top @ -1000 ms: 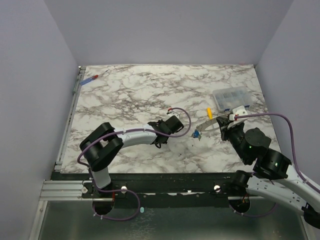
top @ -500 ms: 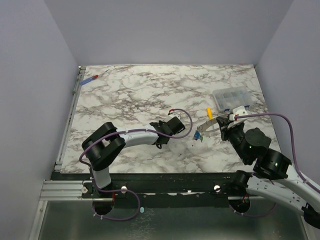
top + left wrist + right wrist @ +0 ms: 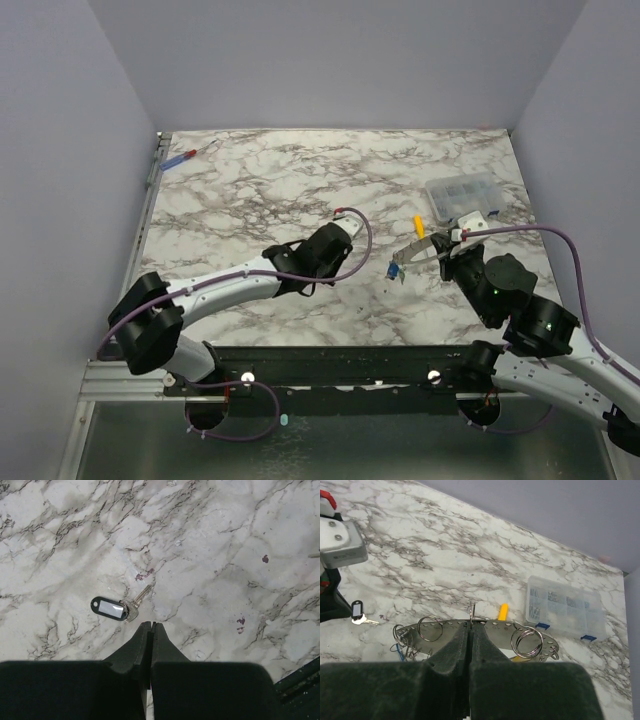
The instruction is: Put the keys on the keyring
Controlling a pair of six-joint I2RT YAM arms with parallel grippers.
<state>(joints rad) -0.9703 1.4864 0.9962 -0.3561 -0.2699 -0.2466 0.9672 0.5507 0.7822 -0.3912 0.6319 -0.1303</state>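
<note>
The keyring [image 3: 497,630] is a wide, flat silver loop dotted with holes and hung with small split rings. My right gripper [image 3: 471,625] is shut on a thin ring at its top edge and holds it above the table [image 3: 415,248]. A blue-capped key [image 3: 397,652] dangles from its left end [image 3: 394,270]. A silver key with a black tag [image 3: 112,608] lies flat on the marble, just beyond the tips of my left gripper [image 3: 151,625]. That gripper is shut with nothing between its fingers. In the top view my left gripper [image 3: 308,287] sits mid-table.
A clear compartment box [image 3: 462,195] stands at the back right, with a yellow-handled screwdriver [image 3: 419,225] lying just behind the keyring. A red-and-blue screwdriver [image 3: 185,157] lies in the far left corner. The table's near edge [image 3: 300,677] shows at lower right.
My left gripper has gone from partly open to shut, empty. The left arm has stretched out and risen, its elbow swinging left. The right arm and the keyring have stayed put.
</note>
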